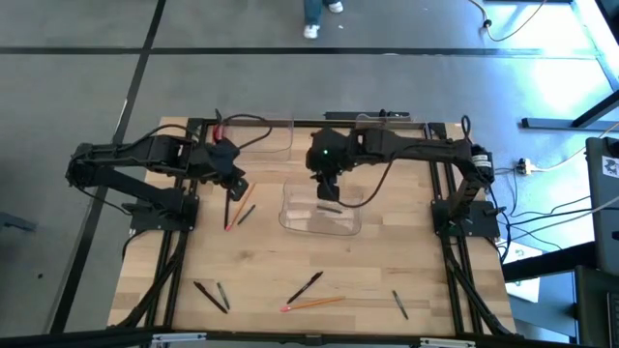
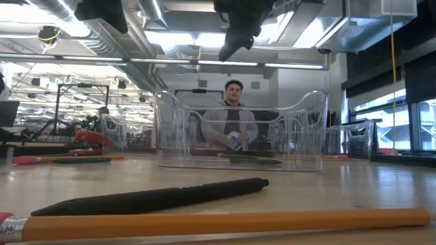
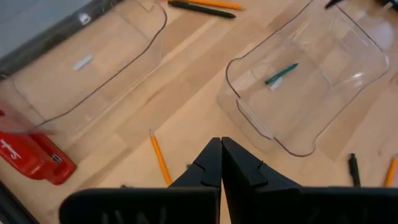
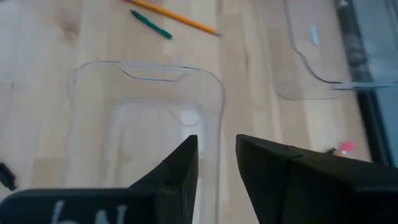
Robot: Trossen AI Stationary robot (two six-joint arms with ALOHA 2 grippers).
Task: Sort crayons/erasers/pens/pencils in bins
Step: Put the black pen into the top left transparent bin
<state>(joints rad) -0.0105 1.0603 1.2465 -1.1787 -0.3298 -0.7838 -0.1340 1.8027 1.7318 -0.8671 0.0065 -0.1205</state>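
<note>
A clear bin (image 1: pixel 319 220) stands mid-table, and a green crayon (image 3: pixel 281 73) lies flat on its floor. My right gripper (image 4: pixel 216 163) hangs open and empty above this bin; in the high view it is over the bin's far half (image 1: pixel 329 190). My left gripper (image 3: pixel 221 167) is shut and empty, raised left of the bin (image 1: pixel 236 186). Below it, an orange pencil (image 1: pixel 232 215) and a green crayon (image 1: pixel 247 213) lie side by side on the wood; both also show in the right wrist view, pencil (image 4: pixel 174 15) and crayon (image 4: pixel 151 25).
Two more clear bins stand at the far edge (image 1: pixel 266 130) (image 1: pixel 392 124), with a red object (image 3: pixel 31 155) beside the left one. Near the front edge lie two pens (image 1: pixel 211 295), a pen (image 1: pixel 306 286) beside a pencil (image 1: pixel 314 304), and another pen (image 1: pixel 399 304).
</note>
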